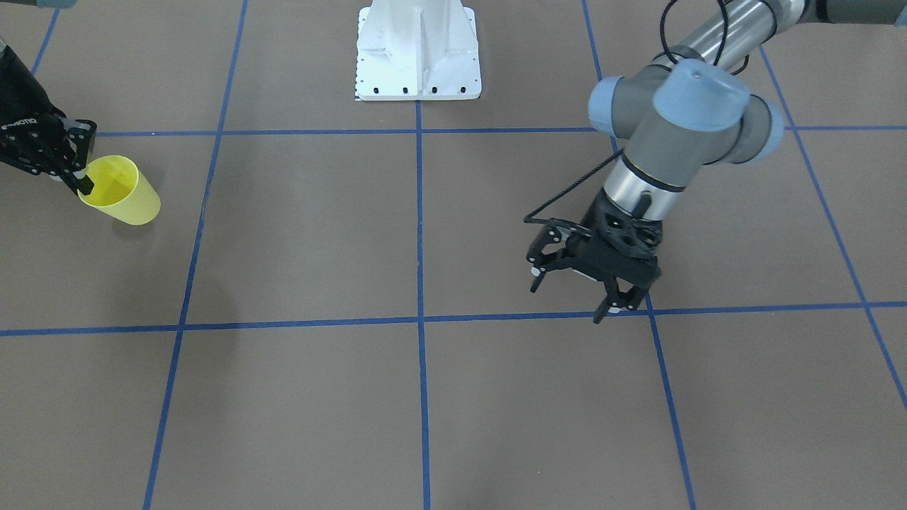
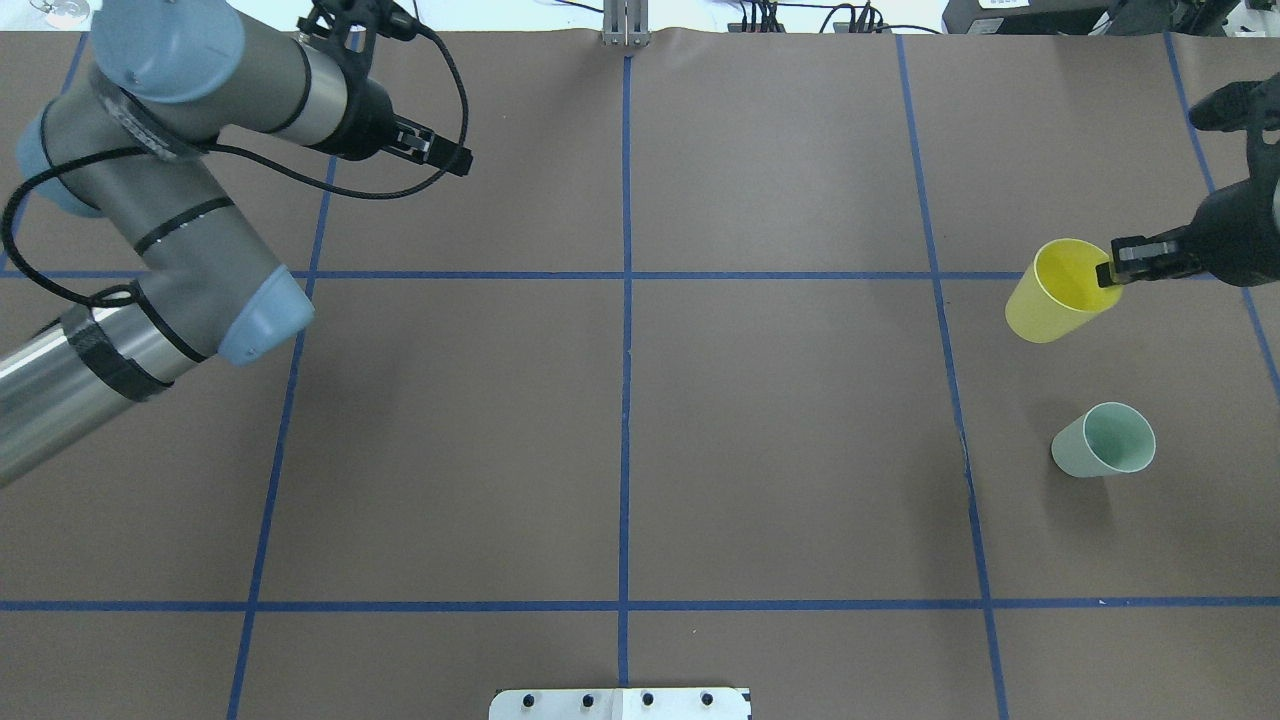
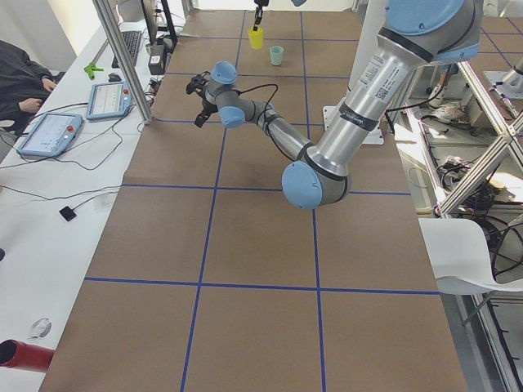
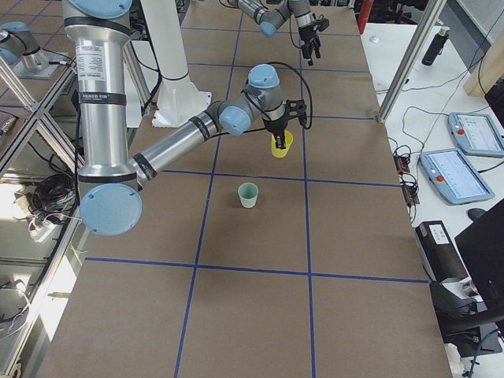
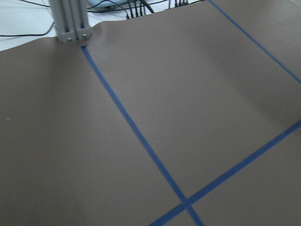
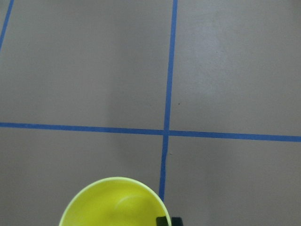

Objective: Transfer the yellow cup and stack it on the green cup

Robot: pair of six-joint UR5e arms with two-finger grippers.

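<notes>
You're seeing yellow cup [image 2: 1055, 308], right of frame, looking smooth plastic; green cup [image 2: 1085, 452] looking matt; table covering [image 2: 780, 420] looking papery.

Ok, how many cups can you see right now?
2. The yellow cup is held at its rim by the right pincer. The green cup stands upright and free, apart from it, nearer the robot. No others seem hidden.

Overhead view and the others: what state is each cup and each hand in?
yellow cup: mouth up, empty, pinched at the rim by the right hand.
green cup: upright on the table, empty, apart from the yellow cup.
right hand: shut on the yellow cup's rim, one finger inside.
left hand: open, empty.
</notes>
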